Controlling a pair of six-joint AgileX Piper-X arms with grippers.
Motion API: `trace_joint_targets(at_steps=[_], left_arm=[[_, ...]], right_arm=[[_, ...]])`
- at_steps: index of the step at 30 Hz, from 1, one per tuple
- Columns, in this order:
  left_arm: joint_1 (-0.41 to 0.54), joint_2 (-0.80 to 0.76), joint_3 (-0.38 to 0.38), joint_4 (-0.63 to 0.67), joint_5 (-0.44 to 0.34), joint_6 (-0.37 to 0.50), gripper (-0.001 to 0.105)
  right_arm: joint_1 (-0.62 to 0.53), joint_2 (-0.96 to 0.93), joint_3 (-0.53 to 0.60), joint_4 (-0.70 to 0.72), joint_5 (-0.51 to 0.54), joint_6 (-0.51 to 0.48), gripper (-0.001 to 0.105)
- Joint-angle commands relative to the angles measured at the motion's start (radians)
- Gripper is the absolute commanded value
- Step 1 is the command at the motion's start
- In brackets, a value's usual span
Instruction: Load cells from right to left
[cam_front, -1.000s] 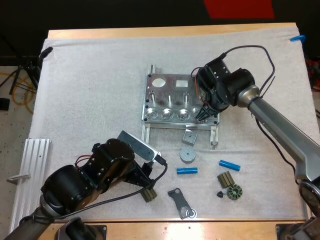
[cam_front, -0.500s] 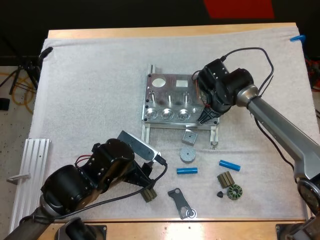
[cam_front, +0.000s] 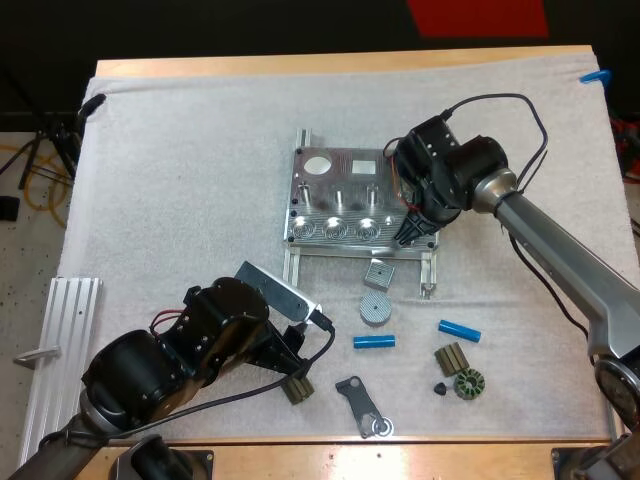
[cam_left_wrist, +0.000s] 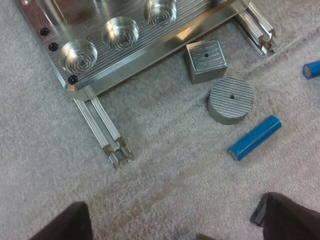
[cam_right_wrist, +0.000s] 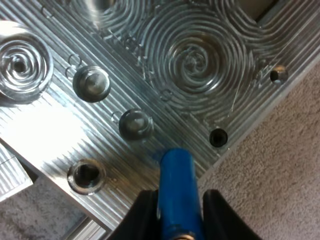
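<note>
The metal fixture (cam_front: 345, 205) lies mid-mat, with round pockets along its near edge. My right gripper (cam_front: 412, 232) hangs over the fixture's near right corner, shut on a blue cylinder (cam_right_wrist: 177, 192) whose tip is just above the ribbed plate (cam_right_wrist: 115, 65) beside a small hole. Two more blue cylinders (cam_front: 374, 341) (cam_front: 459, 330) lie on the mat below the fixture. My left gripper (cam_left_wrist: 175, 227) stands open above bare mat, near a blue cylinder (cam_left_wrist: 255, 137), a round metal disc (cam_left_wrist: 230, 98) and a square metal block (cam_left_wrist: 205, 60).
Small dark parts (cam_front: 458, 370) and a flat bracket (cam_front: 362, 406) lie near the mat's front. A ribbed aluminium rail (cam_front: 55, 345) sits at the left edge. The far strip of the mat, behind the fixture, is bare.
My right gripper has edged slightly with the blue cylinder over the fixture's right corner. The left arm has not moved.
</note>
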Motion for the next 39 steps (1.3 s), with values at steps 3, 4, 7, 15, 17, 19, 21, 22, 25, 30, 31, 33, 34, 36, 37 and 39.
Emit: trace_joint_targets(at_steps=[3,4,7,15,17,19,21,22,25,30,31,33,34,36,37,39], left_arm=[[-0.005,-0.006,-0.006,-0.006,-0.021,-0.002,0.069],[-0.005,-0.006,-0.006,-0.006,-0.021,-0.002,0.069],[-0.005,-0.006,-0.006,-0.006,-0.021,-0.002,0.069],[-0.005,-0.006,-0.006,-0.006,-0.021,-0.002,0.069],[-0.005,-0.006,-0.006,-0.006,-0.021,-0.002,0.069],[-0.005,-0.006,-0.006,-0.006,-0.021,-0.002,0.069],[-0.005,-0.006,-0.006,-0.006,-0.021,-0.002,0.069],[-0.005,-0.006,-0.006,-0.006,-0.021,-0.002,0.069],[-0.005,-0.006,-0.006,-0.006,-0.021,-0.002,0.069],[-0.005,-0.006,-0.006,-0.006,-0.021,-0.002,0.069],[-0.005,-0.006,-0.006,-0.006,-0.021,-0.002,0.069],[-0.005,-0.006,-0.006,-0.006,-0.021,-0.002,0.069],[-0.005,-0.006,-0.006,-0.006,-0.021,-0.002,0.069],[-0.005,-0.006,-0.006,-0.006,-0.021,-0.002,0.069],[-0.005,-0.006,-0.006,-0.006,-0.021,-0.002,0.069],[-0.005,-0.006,-0.006,-0.006,-0.021,-0.002,0.069]], right_arm=[[-0.001,0.026,-0.005,-0.014,0.015,-0.014,0.005],[-0.001,0.026,-0.005,-0.014,0.015,-0.016,0.005],[-0.001,0.026,-0.005,-0.022,0.015,-0.018,0.005],[-0.001,0.026,-0.005,-0.055,0.027,-0.026,0.005],[-0.001,0.026,-0.005,-0.055,0.027,-0.034,0.005],[-0.001,0.026,-0.005,-0.055,0.027,-0.034,0.005],[-0.001,0.026,-0.005,-0.050,0.027,-0.034,0.005],[-0.001,0.024,-0.007,-0.048,0.027,-0.034,0.005],[-0.001,0.021,-0.019,-0.038,0.027,-0.025,0.018],[-0.001,-0.002,-0.049,-0.041,0.027,-0.011,0.044],[-0.001,-0.004,-0.055,-0.042,0.027,-0.004,0.044],[-0.001,-0.018,-0.069,-0.044,0.027,-0.001,0.044],[-0.001,-0.023,-0.072,-0.044,0.027,-0.001,0.044],[-0.001,-0.042,-0.086,-0.043,0.027,-0.001,0.044],[-0.001,-0.047,-0.088,-0.043,0.030,-0.001,0.044],[-0.001,-0.066,-0.093,-0.043,0.056,-0.001,0.044]])
